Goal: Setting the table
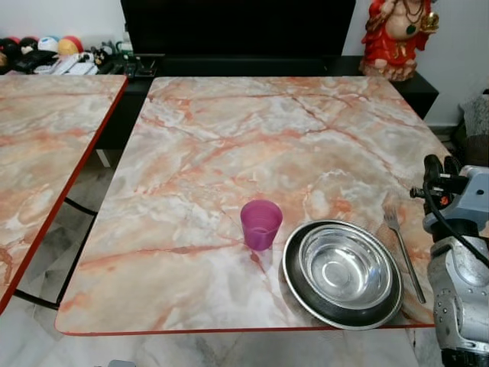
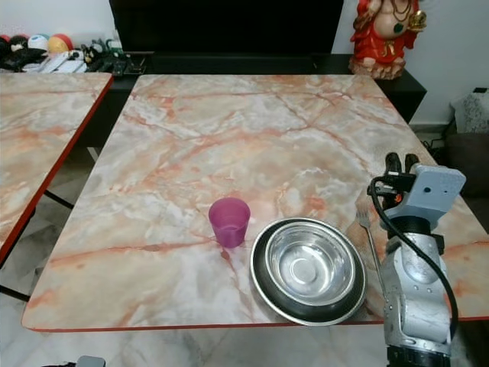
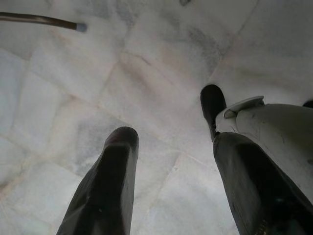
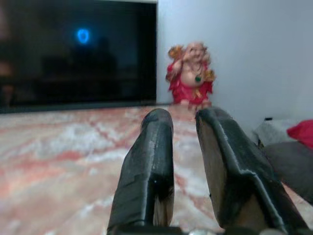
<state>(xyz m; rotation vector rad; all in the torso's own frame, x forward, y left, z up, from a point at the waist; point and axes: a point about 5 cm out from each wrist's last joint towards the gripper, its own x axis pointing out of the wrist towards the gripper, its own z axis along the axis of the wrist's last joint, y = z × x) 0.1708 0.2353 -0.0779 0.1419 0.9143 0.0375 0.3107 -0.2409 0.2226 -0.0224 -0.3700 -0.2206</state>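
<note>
A purple cup [image 1: 260, 224] stands upright near the front edge of the marble table [image 1: 229, 138]. Just right of it a steel bowl [image 1: 345, 265] sits inside a dark plate [image 1: 294, 284]. A fork [image 1: 403, 248] lies on the table to the right of the plate, tines pointing away from me. My right gripper [image 1: 442, 164] hovers above the table's right edge, beside the fork and apart from it; its fingers [image 4: 151, 161] stand a narrow gap apart with nothing between them. My left gripper [image 3: 167, 115] hangs open over the floor.
A second marble table [image 1: 46, 145] stands to the left, with a strip of floor [image 1: 92, 199] between the two. At the back are a dark screen [image 1: 237, 27], a red figurine [image 1: 397, 34] and several toys [image 1: 53, 46]. A thin metal leg [image 3: 39, 19] crosses the floor.
</note>
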